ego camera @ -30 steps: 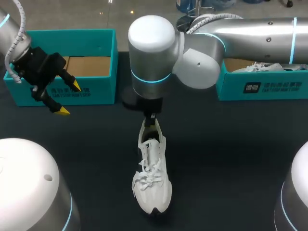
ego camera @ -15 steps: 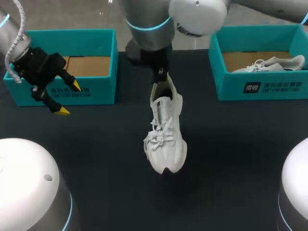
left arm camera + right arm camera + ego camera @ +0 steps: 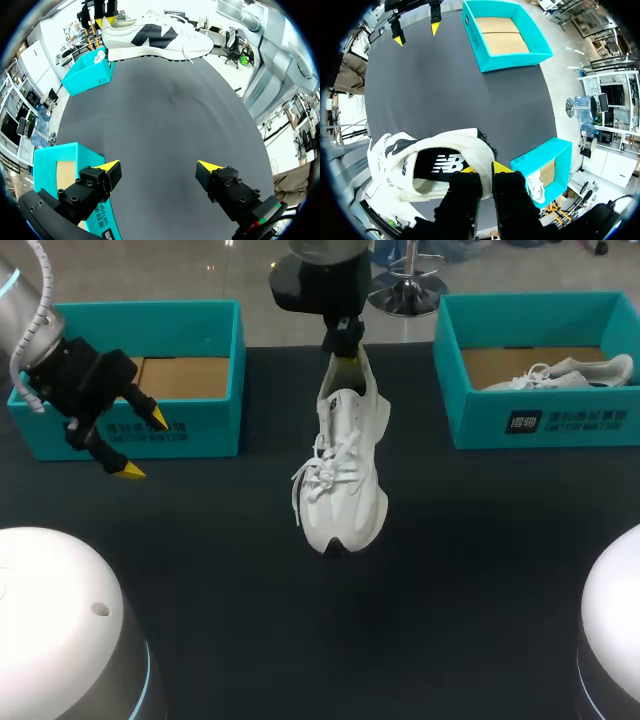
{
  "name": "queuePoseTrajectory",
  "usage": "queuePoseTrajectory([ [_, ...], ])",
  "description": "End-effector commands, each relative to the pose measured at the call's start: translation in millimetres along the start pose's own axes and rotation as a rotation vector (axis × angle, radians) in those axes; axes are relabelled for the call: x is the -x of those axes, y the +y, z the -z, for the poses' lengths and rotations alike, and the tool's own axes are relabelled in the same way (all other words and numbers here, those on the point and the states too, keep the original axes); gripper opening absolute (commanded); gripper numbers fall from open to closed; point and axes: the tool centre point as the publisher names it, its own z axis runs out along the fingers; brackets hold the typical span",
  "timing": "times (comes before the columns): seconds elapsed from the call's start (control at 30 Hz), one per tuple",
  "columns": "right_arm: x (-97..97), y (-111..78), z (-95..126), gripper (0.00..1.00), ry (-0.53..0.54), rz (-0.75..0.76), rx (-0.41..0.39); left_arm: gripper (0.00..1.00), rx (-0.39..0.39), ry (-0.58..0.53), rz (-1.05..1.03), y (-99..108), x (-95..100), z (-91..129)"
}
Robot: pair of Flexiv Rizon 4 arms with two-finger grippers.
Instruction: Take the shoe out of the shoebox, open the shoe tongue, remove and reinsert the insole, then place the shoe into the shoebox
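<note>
Shoe: the white shoe (image 3: 343,465) hangs by its heel from the right pincer (image 3: 343,352), toe pointing toward the near side, between the 2 boxes and apparently off the counter (image 3: 450,590).
Right pincer: nearly closed, its 2 yellow tips pinching the heel collar, 1 inside and 1 outside.
Left pincer: the left pincer (image 3: 144,445) is wide open and holds nothing; it hovers in front of the left shoebox (image 3: 215,340), well apart from the shoe.
Change: 1 s ago the shoe sat lower and nearer, with the right arm's big joint over it. It has since risen and travelled toward the far edge. The left arm has not moved.
Meaning: a dark insole (image 3: 437,165) shows inside the shoe, so I judge the insole work done and the last step, boxing the shoe, under way.
Surface: the dark counter carries 2 teal boxes at its far edge. The left one shows a cardboard floor; the right shoebox (image 3: 450,370) holds a second white shoe (image 3: 560,373).
Room: the shoe has space on both sides, neither box touching it.
</note>
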Motion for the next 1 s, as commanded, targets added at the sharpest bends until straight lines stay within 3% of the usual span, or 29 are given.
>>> queuePoseTrajectory([
  [0.03,0.7,6.5,4,0.0,0.002,-0.001,-0.022,1.0,0.003,0.002,0.0,0,0.2,0],
  [0.5,0.7,6.5,4,0.0,0.002,-0.001,-0.022,1.0,0.003,0.002,0.0,0,0.2,0],
  [0.63,49.5,-30.8,-16,0.0,-0.019,-0.019,-0.012,1.0,0.003,0.002,0.0,0,0.2,0],
  [0.7,82.1,-54.8,-28,0.0,-0.034,-0.038,-0.076,1.0,0.003,0.002,0.0,0,0.2,0],
  [0.73,97.7,-64.5,-33,0.0,-0.031,-0.028,-0.051,1.0,0.003,0.002,0.0,0,0.2,0],
  [1.0,210.0,-139.0,-61,0.0,-0.088,-0.11,-0.064,1.0,0.003,0.002,0.0,0,0.2,0],
])
